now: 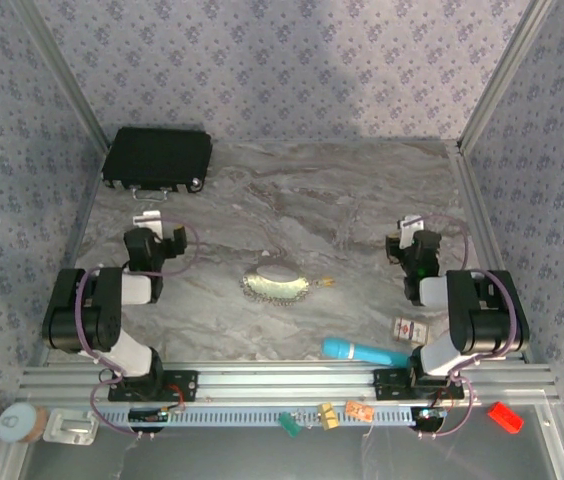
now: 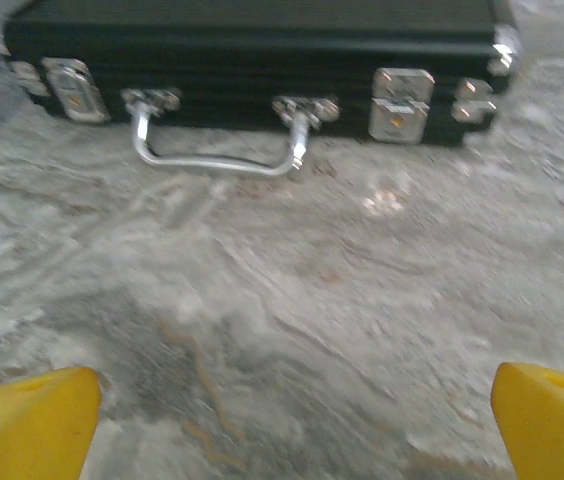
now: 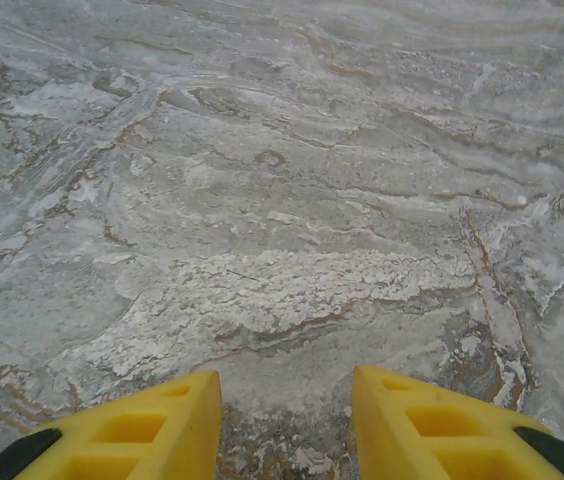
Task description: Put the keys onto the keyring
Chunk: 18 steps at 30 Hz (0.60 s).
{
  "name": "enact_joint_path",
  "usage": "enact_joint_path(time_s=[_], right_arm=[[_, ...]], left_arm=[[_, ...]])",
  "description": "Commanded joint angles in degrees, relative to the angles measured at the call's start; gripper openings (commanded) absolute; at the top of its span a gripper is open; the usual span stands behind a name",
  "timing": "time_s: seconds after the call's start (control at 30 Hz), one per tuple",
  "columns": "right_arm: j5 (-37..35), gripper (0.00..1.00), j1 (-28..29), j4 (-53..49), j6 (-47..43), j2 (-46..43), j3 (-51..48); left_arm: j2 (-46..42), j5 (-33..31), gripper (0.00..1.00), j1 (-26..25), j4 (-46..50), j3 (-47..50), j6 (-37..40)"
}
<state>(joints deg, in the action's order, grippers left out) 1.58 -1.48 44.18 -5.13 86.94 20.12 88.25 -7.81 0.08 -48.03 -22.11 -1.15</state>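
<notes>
The keyring (image 1: pixel 278 285), a thin silvery chain loop, lies flattened on the marble table near the middle. A tiny yellow-headed key (image 1: pixel 328 283) rests just off its right end. My left gripper (image 1: pixel 152 222) hovers left of the ring and points toward the back. In the left wrist view the left gripper (image 2: pixel 292 430) is open wide, its yellow fingers (image 2: pixel 24 425) at the frame's bottom corners over bare table. My right gripper (image 1: pixel 409 230) is right of the ring. The right wrist view has the right gripper (image 3: pixel 284 420) open, with only marble between the fingers (image 3: pixel 152 432).
A black case (image 1: pixel 157 158) with a metal handle (image 2: pixel 217 162) lies at the back left, straight ahead of the left gripper. A turquoise cylinder (image 1: pixel 362 351) and small cards (image 1: pixel 409 329) lie near the right arm's base. Green (image 1: pixel 289 423), orange (image 1: pixel 359 410) and red (image 1: pixel 505 416) pieces sit on the front rail.
</notes>
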Motion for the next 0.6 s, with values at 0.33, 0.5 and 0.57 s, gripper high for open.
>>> enact_joint_path(time_s=[0.33,0.5,0.57], right_arm=[[1.9,0.51,-1.8,1.3,3.1,0.2,2.5],[-0.8,0.99,-1.2,0.8,3.4,0.2,2.8],[-2.6,0.99,-0.3,1.1,3.0,0.0,2.6]], left_arm=[[-0.2,-1.2,1.00,-0.3,0.5,-1.3,-1.2],[-0.2,-0.5,1.00,-0.2,0.6,-1.3,-1.2],[-0.2,-0.5,1.00,-0.2,0.6,-1.2,-1.1]])
